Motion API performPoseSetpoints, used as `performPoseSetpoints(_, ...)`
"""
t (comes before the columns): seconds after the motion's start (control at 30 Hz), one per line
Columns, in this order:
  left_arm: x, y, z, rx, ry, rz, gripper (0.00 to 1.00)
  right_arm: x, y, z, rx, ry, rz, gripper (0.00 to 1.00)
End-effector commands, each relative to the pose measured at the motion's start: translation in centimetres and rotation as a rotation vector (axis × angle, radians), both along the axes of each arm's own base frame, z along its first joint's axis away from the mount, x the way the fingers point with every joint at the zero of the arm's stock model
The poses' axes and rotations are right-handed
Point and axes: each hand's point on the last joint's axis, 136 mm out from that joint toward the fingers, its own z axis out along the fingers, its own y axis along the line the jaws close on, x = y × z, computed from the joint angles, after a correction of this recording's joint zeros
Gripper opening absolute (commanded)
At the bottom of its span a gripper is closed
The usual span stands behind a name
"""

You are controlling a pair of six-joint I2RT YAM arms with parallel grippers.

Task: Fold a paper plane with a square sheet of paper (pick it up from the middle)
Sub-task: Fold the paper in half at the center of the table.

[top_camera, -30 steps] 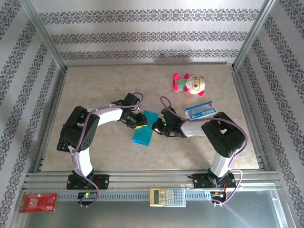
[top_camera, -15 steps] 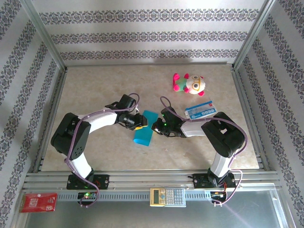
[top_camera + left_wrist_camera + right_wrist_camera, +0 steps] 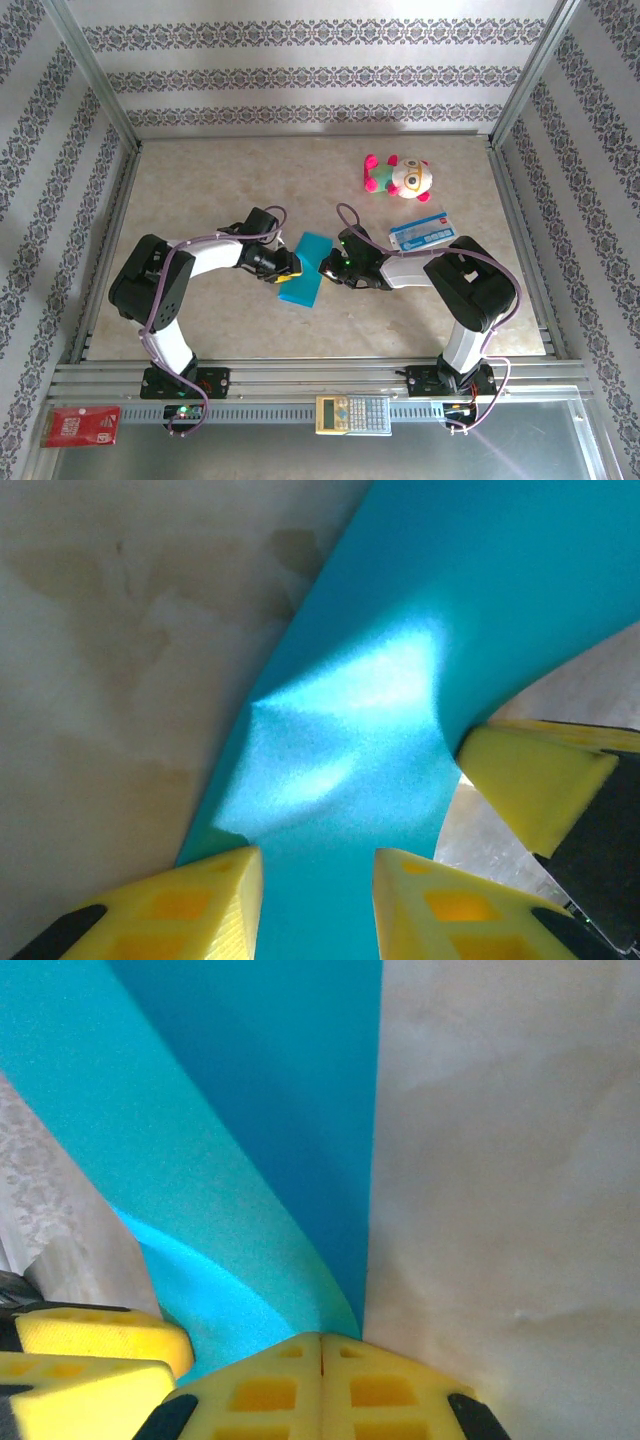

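The square sheet of paper (image 3: 303,279) is teal-blue and lies as a folded strip on the table between my two grippers. My left gripper (image 3: 288,266) sits low over its left edge. In the left wrist view its jaws (image 3: 318,900) stand apart, with the paper (image 3: 350,710) showing through the gap and bulging up ahead. My right gripper (image 3: 326,266) is at the paper's right edge. Seen from the right wrist, it (image 3: 321,1345) is shut on the rim of the paper (image 3: 230,1140), which curls up from the fingertips. No finished paper plane is in view.
A pink and white plush toy (image 3: 398,176) lies at the back right, and a white-and-blue printed card (image 3: 420,231) lies beside my right arm. A calculator (image 3: 352,413) and a red packet (image 3: 81,425) rest on the near metal rail. Metal frame posts border the table.
My left gripper has slid toward the near side along the paper's left edge. The right arm and its grip have not moved.
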Motion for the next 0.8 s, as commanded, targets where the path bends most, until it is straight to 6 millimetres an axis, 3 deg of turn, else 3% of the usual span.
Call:
performPoseSetpoints(0.0, -0.1, -0.1, 2.1, -0.052, -0.033, 0.022, 0.37, -8.1, -9.3, -9.3, -0.430, 0.313, -0.038, 0.00)
performPoseSetpoints(0.17, -1.3, -0.6, 3.3, -0.129, -0.024, 0.013, 0.38, -8.1, -9.3, -9.3, -0.432, 0.311, -0.037, 0.00)
performPoseSetpoints(0.43, -2.8, 1.5, -0.6, -0.010, 0.057, 0.035, 0.37, -8.1, -9.3, -9.3, -0.433, 0.312, -0.035, 0.00)
performPoseSetpoints(0.53, -2.9, 2.2, -1.2, 0.023, 0.054, 0.041, 0.37, -8.2, -9.3, -9.3, -0.437, 0.312, -0.034, 0.00)
performPoseSetpoints(0.63, -3.0, 2.2, -0.9, 0.019, 0.056, 0.036, 0.37, -8.2, -9.4, -9.3, -0.438, 0.314, -0.036, 0.00)
performPoseSetpoints(0.77, -2.7, 1.2, 1.5, -0.058, 0.017, 0.035, 0.38, -8.1, -9.4, -9.2, -0.437, 0.310, -0.036, 0.00)
